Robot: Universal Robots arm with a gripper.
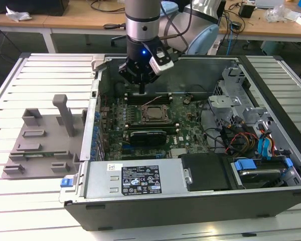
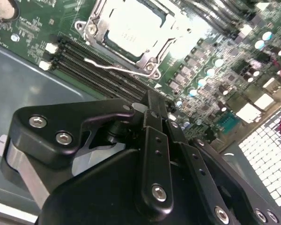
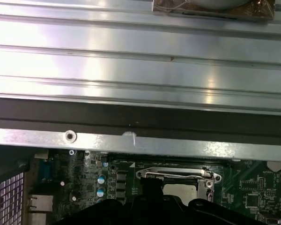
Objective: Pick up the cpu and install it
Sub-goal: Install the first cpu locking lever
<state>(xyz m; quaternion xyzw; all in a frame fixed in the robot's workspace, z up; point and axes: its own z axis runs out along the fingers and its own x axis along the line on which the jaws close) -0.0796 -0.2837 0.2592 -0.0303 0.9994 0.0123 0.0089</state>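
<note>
Ribbed metal table (image 1: 35, 80), an open computer case (image 1: 190, 201) lying on it. Inside, green motherboard (image 1: 190, 135); cpu (image 1: 153, 113) seated in its socket frame, seen from the exterior view. Gripper (image 1: 141, 89) just beyond the socket's far edge, fingers closed together, holding nothing. Bright cpu (image 2: 131, 28) with latch lever (image 2: 117, 69) in second wrist view; case wall (image 3: 140, 143) in first.

Cpu (image 1: 153, 113) lying flat in motherboard socket, silver-grey top facing up, metal frame surrounding it. In second wrist view cpu (image 2: 131, 29) showing pale, glaring square.
</note>
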